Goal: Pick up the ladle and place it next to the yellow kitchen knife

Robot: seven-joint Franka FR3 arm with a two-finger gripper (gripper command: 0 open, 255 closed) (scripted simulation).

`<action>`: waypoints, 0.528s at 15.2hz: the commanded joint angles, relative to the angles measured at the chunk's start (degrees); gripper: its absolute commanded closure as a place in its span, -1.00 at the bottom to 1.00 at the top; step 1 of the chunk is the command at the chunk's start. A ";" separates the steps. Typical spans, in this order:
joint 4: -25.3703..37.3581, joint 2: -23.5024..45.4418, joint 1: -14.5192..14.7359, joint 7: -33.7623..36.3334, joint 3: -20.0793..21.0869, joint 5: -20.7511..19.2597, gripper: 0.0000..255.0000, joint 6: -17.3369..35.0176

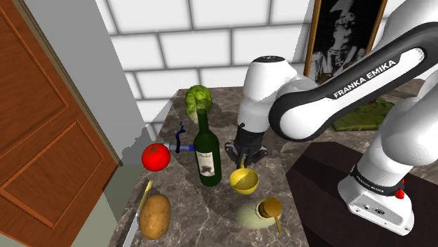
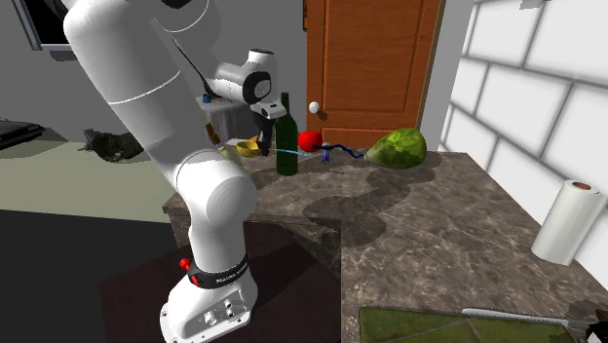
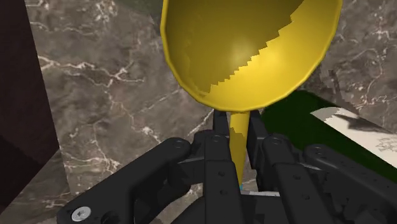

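On the dark marbled tabletop, the white arm bends down from the shoulder view's right and ends just to the right of the green bottle. That bottle stands upright near the middle. A green cabbage lies behind it, towards the white tiled wall. A brown potato lies near the tabletop's edge on the shoulder view's left, and a red tomato lies further back along that edge.

The jaws are closed almost fully and pinch the thin stem of the yellow ladle. In the wrist view the stem runs straight down between them and is gripped on both sides. The ladle's round bowl hangs below the jaws with its hollow facing up, just beside the bottle's foot. I cannot tell whether the bowl touches the tabletop.

The knife lies along the left edge, just beside the potato. Its yellow handle points towards the tomato and its grey blade points the other way. The ladle is well apart from the knife.
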 commanded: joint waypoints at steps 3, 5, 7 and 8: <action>5.82 6.65 -2.60 8.83 6.44 -5.89 1.00 1.87; 9.24 10.89 -4.53 14.50 10.11 -10.94 1.00 2.61; 12.88 15.98 -6.28 21.37 13.54 -17.90 1.00 3.07; 14.81 18.92 -6.64 25.32 14.75 -22.21 1.00 3.08</action>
